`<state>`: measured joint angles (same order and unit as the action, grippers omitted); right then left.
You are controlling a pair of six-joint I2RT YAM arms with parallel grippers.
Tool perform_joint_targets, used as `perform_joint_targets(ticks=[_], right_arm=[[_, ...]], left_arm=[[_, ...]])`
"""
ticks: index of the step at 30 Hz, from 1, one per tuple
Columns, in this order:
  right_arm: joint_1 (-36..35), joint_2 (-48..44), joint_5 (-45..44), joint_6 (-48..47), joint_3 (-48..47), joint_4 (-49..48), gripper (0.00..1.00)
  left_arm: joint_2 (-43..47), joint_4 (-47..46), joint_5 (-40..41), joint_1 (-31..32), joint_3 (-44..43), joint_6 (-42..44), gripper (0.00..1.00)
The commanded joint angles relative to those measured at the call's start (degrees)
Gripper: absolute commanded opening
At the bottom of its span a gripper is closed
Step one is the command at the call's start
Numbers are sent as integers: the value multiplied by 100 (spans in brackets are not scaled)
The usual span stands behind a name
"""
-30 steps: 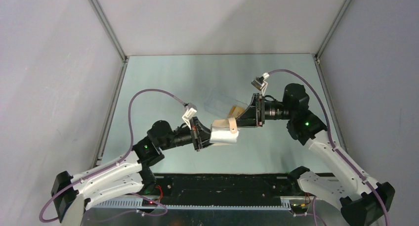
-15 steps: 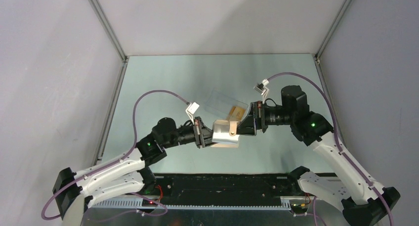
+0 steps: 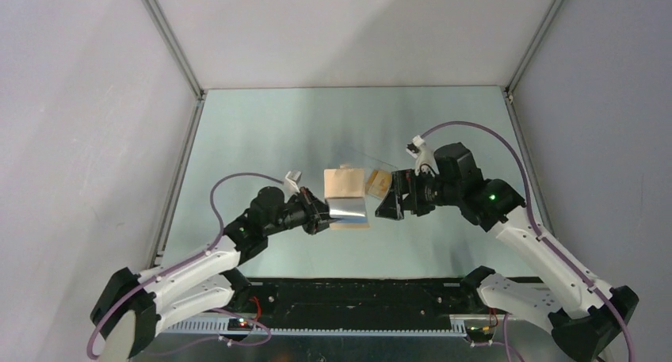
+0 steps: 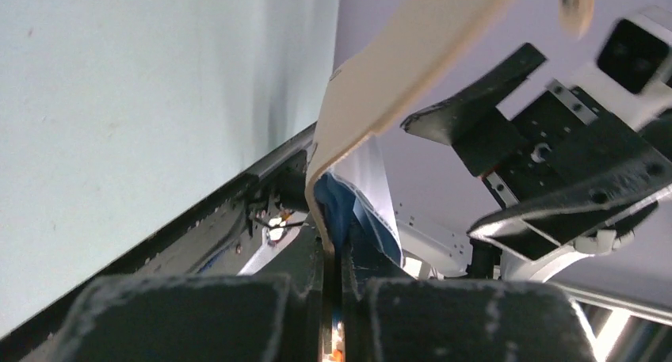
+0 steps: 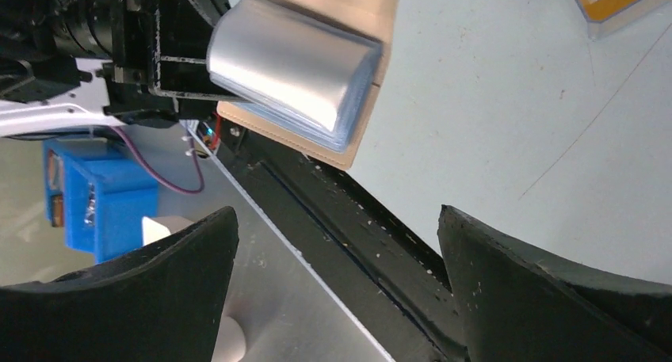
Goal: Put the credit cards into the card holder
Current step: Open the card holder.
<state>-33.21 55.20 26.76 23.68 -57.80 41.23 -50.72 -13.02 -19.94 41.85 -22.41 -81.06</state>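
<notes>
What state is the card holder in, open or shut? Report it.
Open: the card holder is spread, its tan flap lifted off the blue lining, one edge pinched in the left tool.

One card holder (image 3: 345, 192), one clear box (image 3: 360, 157), and credit cards (image 3: 379, 181) stacked inside, their number untellable.

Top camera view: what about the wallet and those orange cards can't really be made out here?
- How many credit cards there are: too small from above, and the right wrist view's top edge cuts them off.
- Whether the card holder already holds a card: its lining covers the pockets in every view.
</notes>
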Motion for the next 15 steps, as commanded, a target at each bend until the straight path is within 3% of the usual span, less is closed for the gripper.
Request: perform_joint_targets(ticks=[1, 15], right_arm=[[-439, 121, -770, -263, -151, -11, 99], [-2437, 409, -3175, -721, -189, -447, 99]], left_arm=[[-287, -85, -610, -59, -90, -686, 0], [-603, -86, -1296, -70, -436, -804, 0]])
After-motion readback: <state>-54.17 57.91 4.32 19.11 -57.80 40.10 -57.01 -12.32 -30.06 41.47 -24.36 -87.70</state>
